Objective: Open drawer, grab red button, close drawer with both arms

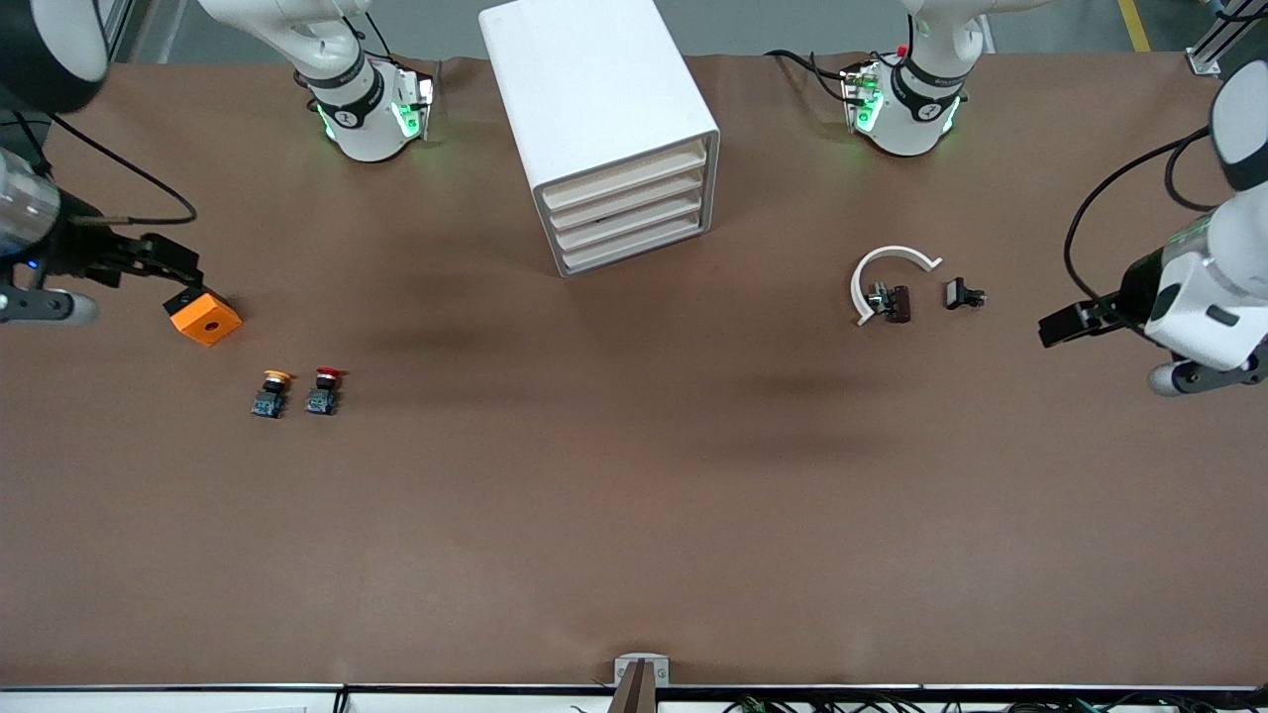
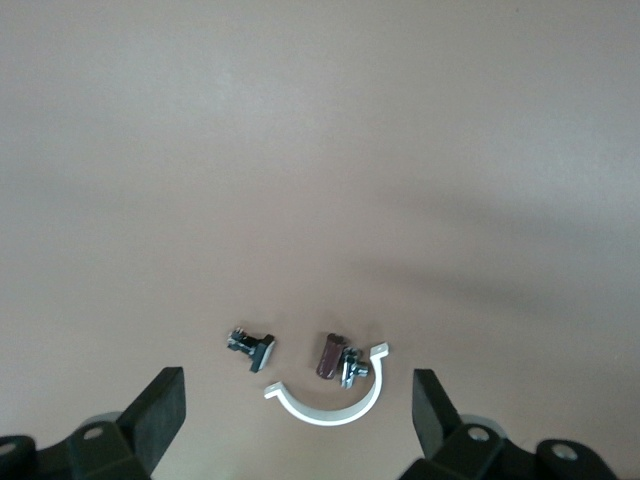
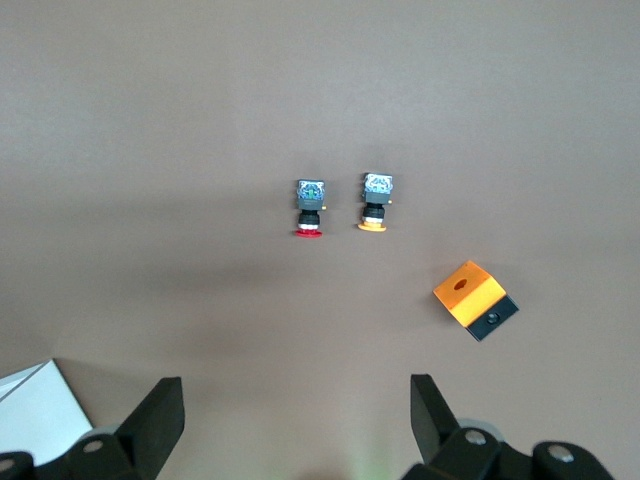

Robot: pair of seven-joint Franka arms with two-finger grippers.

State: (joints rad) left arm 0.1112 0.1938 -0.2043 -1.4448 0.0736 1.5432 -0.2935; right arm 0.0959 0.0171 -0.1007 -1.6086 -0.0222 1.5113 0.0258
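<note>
The white cabinet (image 1: 604, 119) stands at the table's middle, near the arms' bases. Its four cream-fronted drawers (image 1: 629, 213) are all shut. The red-capped button (image 1: 324, 390) lies on the table toward the right arm's end, beside the yellow-capped one (image 1: 270, 393). It also shows in the right wrist view (image 3: 309, 207). My right gripper (image 1: 178, 277) (image 3: 297, 420) is open and empty, up over the table beside the orange cube (image 1: 205, 319). My left gripper (image 1: 1060, 327) (image 2: 298, 400) is open and empty, up over the left arm's end of the table.
A white curved clamp (image 1: 887, 272) (image 2: 330, 410), a brown part (image 1: 898, 303) (image 2: 329, 355) and a small black part (image 1: 961, 294) (image 2: 252, 346) lie toward the left arm's end. The orange cube (image 3: 475, 299) and yellow-capped button (image 3: 375, 201) show in the right wrist view.
</note>
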